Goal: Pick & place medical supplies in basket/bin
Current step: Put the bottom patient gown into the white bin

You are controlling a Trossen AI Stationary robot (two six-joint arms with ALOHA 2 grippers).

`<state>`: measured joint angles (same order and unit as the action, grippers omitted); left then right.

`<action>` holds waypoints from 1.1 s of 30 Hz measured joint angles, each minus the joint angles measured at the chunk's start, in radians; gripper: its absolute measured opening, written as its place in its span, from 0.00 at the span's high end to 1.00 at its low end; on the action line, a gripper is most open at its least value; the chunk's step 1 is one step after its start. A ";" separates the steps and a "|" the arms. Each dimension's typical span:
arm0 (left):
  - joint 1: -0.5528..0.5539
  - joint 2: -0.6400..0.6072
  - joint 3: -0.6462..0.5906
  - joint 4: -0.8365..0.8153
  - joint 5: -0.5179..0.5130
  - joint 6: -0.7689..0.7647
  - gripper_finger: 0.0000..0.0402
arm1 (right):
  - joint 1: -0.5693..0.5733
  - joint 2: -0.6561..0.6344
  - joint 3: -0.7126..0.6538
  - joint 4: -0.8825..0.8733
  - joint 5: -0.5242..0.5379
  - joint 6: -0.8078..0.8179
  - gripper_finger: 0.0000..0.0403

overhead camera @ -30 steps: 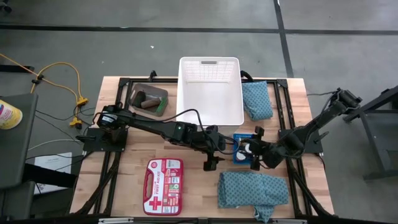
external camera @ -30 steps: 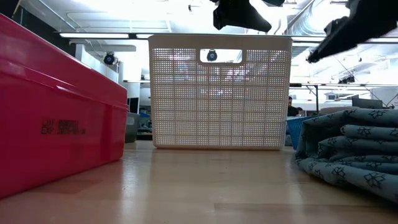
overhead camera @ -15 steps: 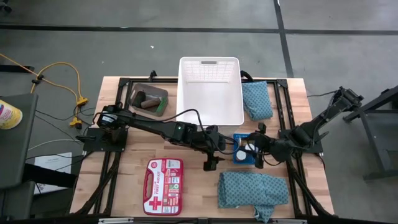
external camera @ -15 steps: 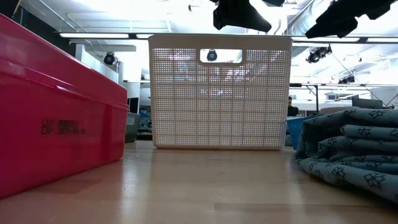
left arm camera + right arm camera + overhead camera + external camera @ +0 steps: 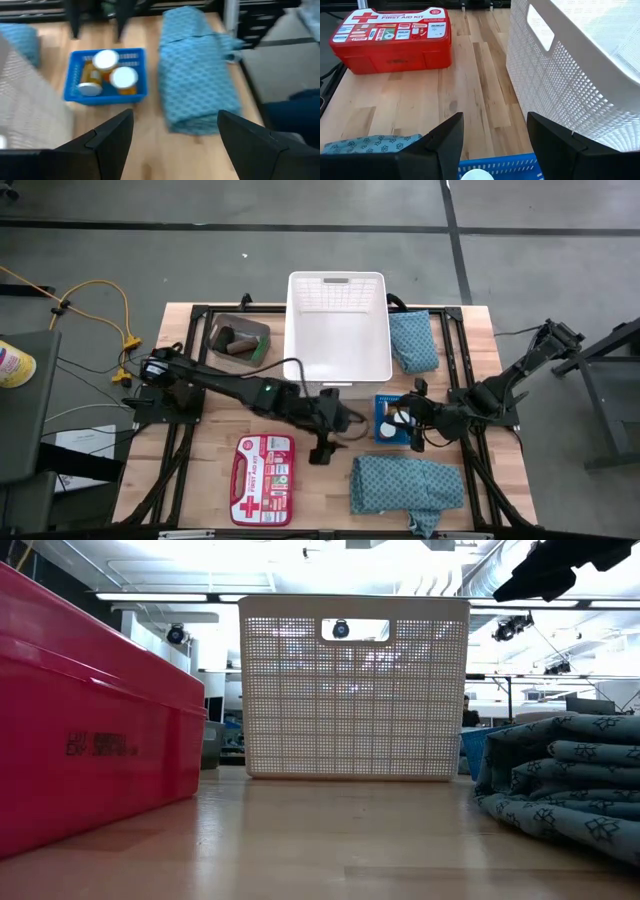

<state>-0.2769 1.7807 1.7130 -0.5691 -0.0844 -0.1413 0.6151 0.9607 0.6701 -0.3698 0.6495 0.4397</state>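
White basket (image 5: 338, 330) sits at twelve o'clock; the left gripper (image 5: 322, 452) hangs spread and empty mid-table, the right gripper (image 5: 412, 423) spread over the blue tray (image 5: 383, 438) at three o'clock.

The whole surface (image 5: 210, 470) is seen from directly overhead. A level view is taken from surface height, close to the red first aid kit (image 5: 90, 720), facing the white basket (image 5: 355, 690). The blue tray (image 5: 106, 76) is shared by both wrist views, approached from opposite sides.
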 joint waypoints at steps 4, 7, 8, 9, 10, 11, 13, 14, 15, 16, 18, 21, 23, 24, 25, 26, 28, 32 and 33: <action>-0.055 -0.034 0.000 0.001 0.001 -0.004 0.30 | 0.000 0.000 0.000 0.000 0.000 0.000 0.49; -0.089 -0.057 0.000 -0.006 -0.012 -0.013 0.30 | 0.000 0.000 0.000 0.000 0.000 0.000 0.49; -0.099 -0.066 0.000 -0.014 -0.029 -0.017 0.30 | 0.000 0.000 0.000 0.000 0.000 0.000 0.49; -0.108 -0.074 0.000 -0.023 -0.049 -0.020 0.30 | 0.000 0.000 0.000 0.000 0.000 0.000 0.49; -0.116 -0.083 0.000 -0.033 -0.072 -0.024 0.30 | 0.000 0.000 0.000 0.000 0.000 0.000 0.49; -0.123 -0.090 0.000 -0.048 -0.098 -0.031 0.30 | 0.000 0.000 0.000 0.000 0.000 0.000 0.49; -0.135 -0.105 0.000 -0.069 -0.125 -0.036 0.30 | 0.000 0.000 0.000 0.000 0.000 0.000 0.49; -0.137 -0.110 0.000 -0.071 -0.129 -0.039 0.30 | 0.000 0.000 0.000 0.000 0.000 0.000 0.49; -0.139 -0.114 0.000 -0.070 -0.129 -0.039 0.30 | 0.000 0.000 0.000 0.000 0.000 0.000 0.49; -0.140 -0.115 0.000 -0.070 -0.129 -0.039 0.30 | 0.000 0.000 0.000 0.000 -0.001 0.000 0.49; -0.140 -0.115 0.000 -0.077 -0.128 -0.039 0.30 | 0.000 0.000 0.000 0.000 -0.002 0.000 0.49; -0.140 -0.115 -0.003 -0.098 -0.104 -0.039 0.30 | 0.000 0.000 0.000 0.000 -0.004 0.000 0.49; -0.140 -0.115 -0.018 -0.090 -0.095 -0.039 0.30 | 0.000 0.000 0.000 0.000 -0.004 0.004 0.49; -0.140 -0.118 -0.030 -0.090 -0.091 -0.039 0.30 | 0.000 0.000 0.000 0.000 -0.005 0.006 0.49; -0.140 -0.124 -0.048 -0.089 -0.096 -0.039 0.30 | 0.000 0.000 0.000 -0.001 -0.007 0.007 0.49; -0.140 -0.132 -0.068 -0.081 -0.099 -0.039 0.30 | 0.000 0.000 0.000 -0.001 -0.016 0.007 0.49; -0.140 -0.162 -0.122 -0.045 -0.110 -0.041 0.30 | 0.000 0.000 0.000 -0.002 -0.037 0.007 0.49; -0.135 -0.259 -0.298 0.081 -0.132 -0.075 0.30 | 0.000 0.000 0.000 -0.008 -0.055 0.010 0.49; -0.130 -0.291 -0.349 0.113 -0.133 -0.088 0.30 | 0.000 0.000 0.000 -0.008 -0.055 0.010 0.49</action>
<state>-0.4072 1.4893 1.3639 -0.4557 -0.2176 -0.2297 0.6151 0.9607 0.6701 -0.3775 0.5945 0.4495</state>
